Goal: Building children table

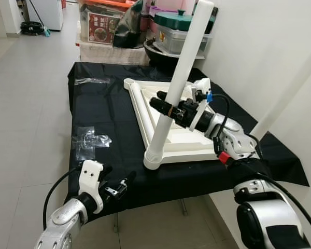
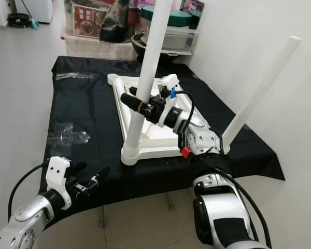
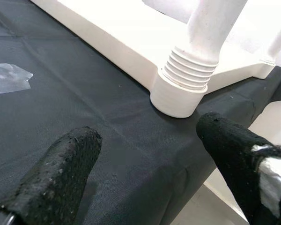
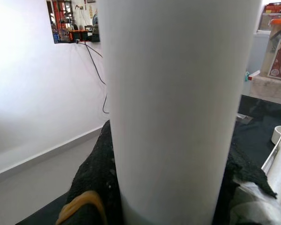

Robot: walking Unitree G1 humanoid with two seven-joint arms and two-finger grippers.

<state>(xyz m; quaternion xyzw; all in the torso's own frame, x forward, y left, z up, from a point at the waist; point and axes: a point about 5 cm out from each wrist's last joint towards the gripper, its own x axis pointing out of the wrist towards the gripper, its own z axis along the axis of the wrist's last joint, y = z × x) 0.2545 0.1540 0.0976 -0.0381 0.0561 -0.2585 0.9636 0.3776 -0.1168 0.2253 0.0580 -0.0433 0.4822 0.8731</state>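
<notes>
A white children's table top (image 1: pixel 184 140) lies upside down on a black cloth. A white leg (image 1: pixel 184 62) stands in its near corner socket (image 1: pixel 153 161), leaning slightly. My right gripper (image 1: pixel 163 105) is shut on this leg about a third of the way up; in the right wrist view the leg (image 4: pixel 178 108) sits between the black fingers (image 4: pixel 91 183). A second white leg (image 2: pixel 259 91) rises at the right corner. My left gripper (image 1: pixel 119 185) hovers open at the cloth's front edge, left of the socket (image 3: pixel 180 91), with nothing between its fingers (image 3: pixel 61 180).
The black cloth (image 1: pixel 109 114) covers a low table by a white wall. Clear plastic wrappers (image 1: pixel 89 140) lie on its left side. Boxes, pots and a lidded container (image 1: pixel 176 23) are stacked behind. Tiled floor lies to the left.
</notes>
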